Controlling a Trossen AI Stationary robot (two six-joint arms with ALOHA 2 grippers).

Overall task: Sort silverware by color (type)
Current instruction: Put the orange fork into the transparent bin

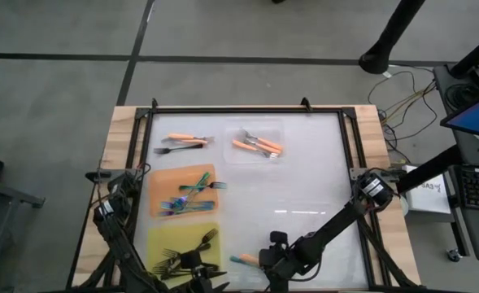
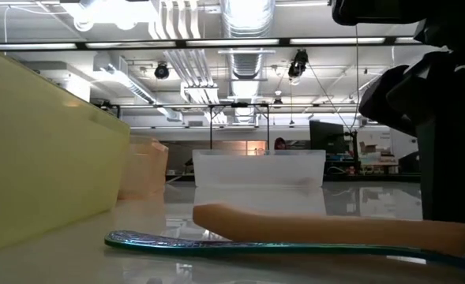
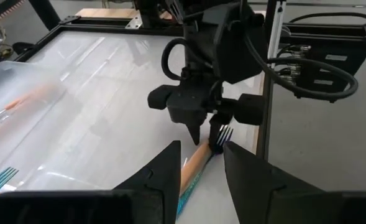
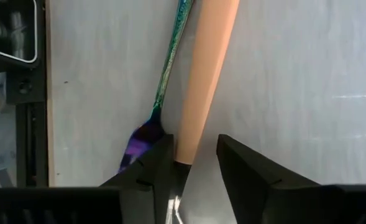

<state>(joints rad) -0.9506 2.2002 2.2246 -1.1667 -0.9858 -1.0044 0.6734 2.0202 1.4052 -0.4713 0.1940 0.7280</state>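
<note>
An orange-handled fork [image 4: 204, 68] and a teal fork [image 4: 169, 68] lie side by side on the white table near its front edge, also seen in the high view as the fork pair [image 1: 243, 260]. My right gripper [image 4: 192, 152] points steeply down over them, open, its fingers on either side of the orange handle's end. The teal fork's iridescent tines [image 4: 140, 140] lie just outside one finger. My left gripper [image 3: 200, 163] is open and holds nothing; it hangs above the yellow bin's near right corner [image 1: 200, 273], facing the right gripper [image 3: 209, 134]. My right gripper comes from above, slanting down, with its fingers across the orange handle's end [image 4: 181, 155]. One finger [image 4: 161, 158] stands between that end and the teal tines. I cannot tell whether either finger touches the handle. Both forks lie flat on the table.
Black forks lie in the yellow bin [image 1: 162, 236], teal forks in the orange bin [image 1: 162, 183]. Orange forks lie in the clear tray [image 1: 259, 145] and beside it at the far left [image 1: 182, 140]. A black frame [image 1: 349, 163] borders the table.
</note>
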